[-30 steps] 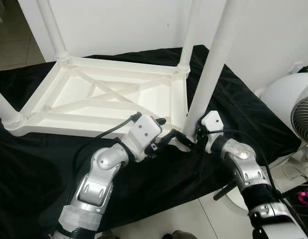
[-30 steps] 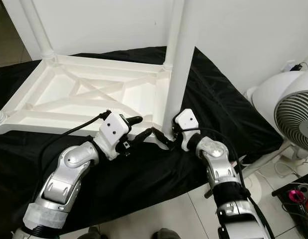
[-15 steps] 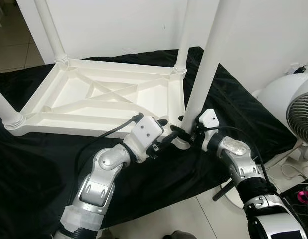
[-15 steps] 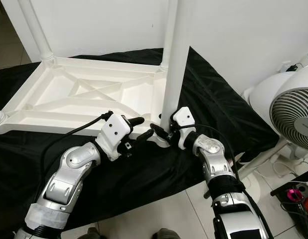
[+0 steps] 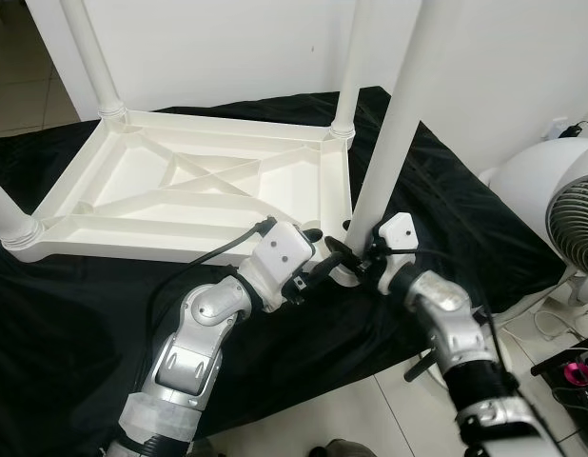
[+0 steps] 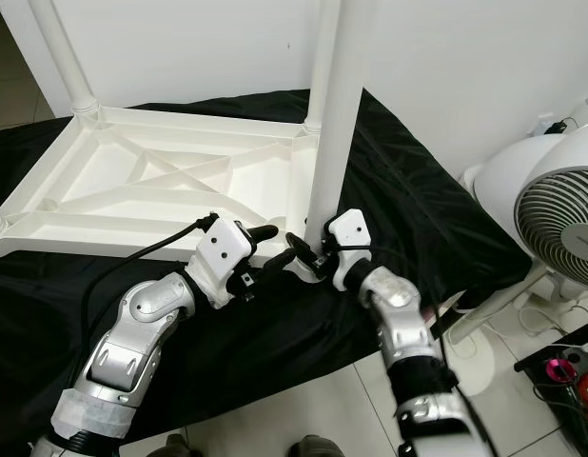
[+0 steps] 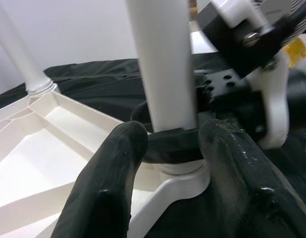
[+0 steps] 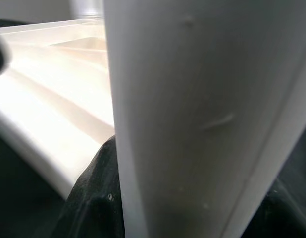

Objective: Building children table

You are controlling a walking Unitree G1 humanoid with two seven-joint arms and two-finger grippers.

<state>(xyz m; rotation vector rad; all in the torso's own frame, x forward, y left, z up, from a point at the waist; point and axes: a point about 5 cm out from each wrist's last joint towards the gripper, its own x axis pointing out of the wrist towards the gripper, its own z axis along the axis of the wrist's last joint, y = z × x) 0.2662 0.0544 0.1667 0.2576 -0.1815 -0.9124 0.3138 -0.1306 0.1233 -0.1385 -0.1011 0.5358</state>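
Note:
The white children's table top (image 5: 180, 190) lies upside down on a black cloth (image 5: 75, 314). One white leg (image 5: 394, 124) rises from its near right corner socket (image 5: 343, 274), leaning a little right. My right gripper (image 5: 349, 253) is shut on the base of this leg; in the right wrist view the leg (image 8: 192, 124) sits between its black fingers (image 8: 91, 198). My left gripper (image 5: 318, 253) is open just left of that corner. Its fingers (image 7: 108, 188) point toward the leg (image 7: 163, 64) but stop short of it.
Three more legs stand in the other corners: far left (image 5: 89, 57), far right (image 5: 349, 57), near left (image 5: 4, 209). A white fan (image 5: 560, 209) stands on the floor to the right, a pink object (image 5: 581, 369) near it. A white wall is close behind.
My left gripper has edged right, closer to the corner socket. My right forearm has swung lower and nearer, its fingers staying at the leg's base. The camera shifted slightly.

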